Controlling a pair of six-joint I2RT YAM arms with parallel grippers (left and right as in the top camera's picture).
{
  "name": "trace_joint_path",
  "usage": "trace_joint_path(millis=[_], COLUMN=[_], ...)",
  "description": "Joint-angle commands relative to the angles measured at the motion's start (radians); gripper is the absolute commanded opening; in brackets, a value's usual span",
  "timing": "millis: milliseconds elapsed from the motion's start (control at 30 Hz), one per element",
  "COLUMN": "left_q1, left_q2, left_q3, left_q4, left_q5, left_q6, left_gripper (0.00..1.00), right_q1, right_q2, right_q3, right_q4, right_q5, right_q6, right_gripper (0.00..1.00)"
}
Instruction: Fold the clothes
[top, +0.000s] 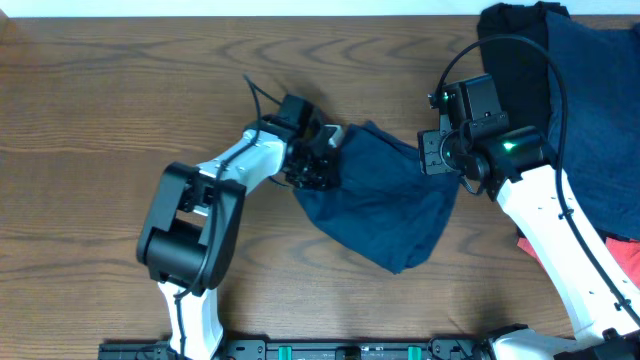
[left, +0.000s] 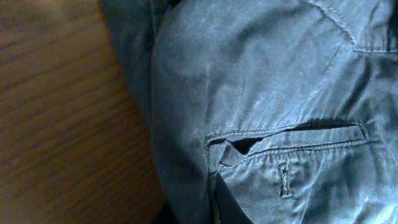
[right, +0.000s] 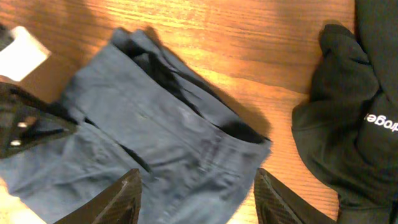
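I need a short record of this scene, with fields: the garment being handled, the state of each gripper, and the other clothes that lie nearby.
garment in work: dark navy-blue cloth shorts, folded over on the brown wooden table
left gripper: shut at the shorts' left edge, seemingly pinching cloth
right gripper: open above the shorts' right part, holding nothing
detail: slit pocket with buttonhole
other clothes: black garment with white lettering, blue garment, coral-red garment, all at the table's right side
fold: at least partly done

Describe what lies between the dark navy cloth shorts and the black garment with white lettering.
Only a bare strip of brown wooden table separates the dark navy cloth shorts from the black garment, shown in the right wrist view.
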Motion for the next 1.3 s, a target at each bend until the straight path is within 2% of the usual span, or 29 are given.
trace_joint_path(millis=[0, 33, 133, 300, 533, 833, 867, 900, 933, 1000, 1100, 1267], left_q1=[0.096, 0.143, 0.252, 0.446, 0.647, 0.736, 0.741, 0.746, 0.751, 0.76, 0.753, 0.675], left_q2=[-0.108, -0.15, -0.222, -0.274, -0.272, -0.272, -0.272, -0.272, -0.272, -0.272, -0.274, -0.273], left_q3=[-0.002, -0.002, -0.002, -0.002, -0.002, -0.002, -0.002, -0.002, -0.001, 0.008, 0.022, 0.022], left_q4=[-0.056, -0.085, -0.109, -0.075, -0.011, 0.09, 0.113, 0.131, 0.144, 0.147, 0.131, 0.132], left_q5=[-0.207, -0.322, -0.527, -0.677, -0.69, -0.694, -0.717, -0.746, -0.774, -0.783, -0.73, -0.504], left_q6=[0.005, 0.006, 0.006, 0.101, 0.198, 0.206, 0.204, 0.195, 0.175, 0.145, 0.117, 0.111], left_gripper=[0.06, 0.06, 0.06, 0.06, 0.06, 0.08, 0.27, 0.58, 0.8, 1.0, 0.98, 0.98], right_q1=[-0.008, -0.008, -0.008, -0.008, -0.008, -0.008, -0.008, -0.008, -0.008, -0.008, -0.008, -0.008], right_q2=[-0.005, -0.005, -0.005, -0.005, -0.005, -0.005, -0.005, -0.005, -0.005, -0.005, -0.005, -0.005], right_q3=[0.015, 0.015, 0.015, 0.015, 0.015, 0.015, 0.015, 0.015, 0.015, 0.015, 0.015, 0.015], right_q4=[-0.007, -0.011, -0.013, -0.012, -0.022, -0.023, -0.023, -0.023, -0.024, -0.023, -0.021, 0.0], right_q5=[0.003, 0.003, 0.004, 0.003, 0.003, 0.003, 0.003, 0.003, 0.003, 0.003, 0.004, 0.003], right_q6=[-0.007, -0.007, -0.007, -0.006, -0.006, -0.006, -0.006, -0.006, -0.006, -0.006, -0.006, -0.002], right_gripper=[0.56, 0.56, 0.56, 0.56, 0.56, 0.55, 0.55, 0.55, 0.55, 0.55, 0.55, 0.56])
